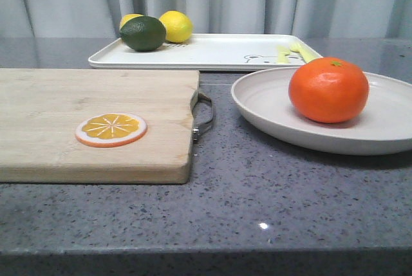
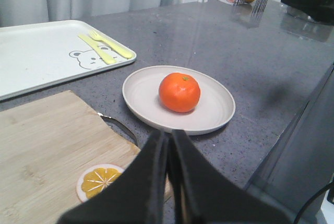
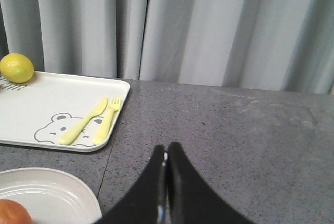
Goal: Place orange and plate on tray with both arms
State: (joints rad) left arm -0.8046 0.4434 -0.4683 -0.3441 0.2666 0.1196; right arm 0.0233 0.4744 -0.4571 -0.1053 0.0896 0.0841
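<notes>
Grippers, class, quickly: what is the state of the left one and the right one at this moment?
Left gripper: closed, fingers pressed together, holding nothing.
Right gripper: closed, fingers pressed together, holding nothing.

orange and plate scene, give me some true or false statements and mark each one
1. The orange sits on the plate. True.
2. The plate is already on the tray. False: it rests on the countertop, beside the tray.
3. The left gripper holds the orange. False: its fingers are together and empty, above the cutting board.
4. A yellow fork and knife lie on the tray near the bear drawing. True.
5. The right gripper is wide open. False: it is shut.
</notes>
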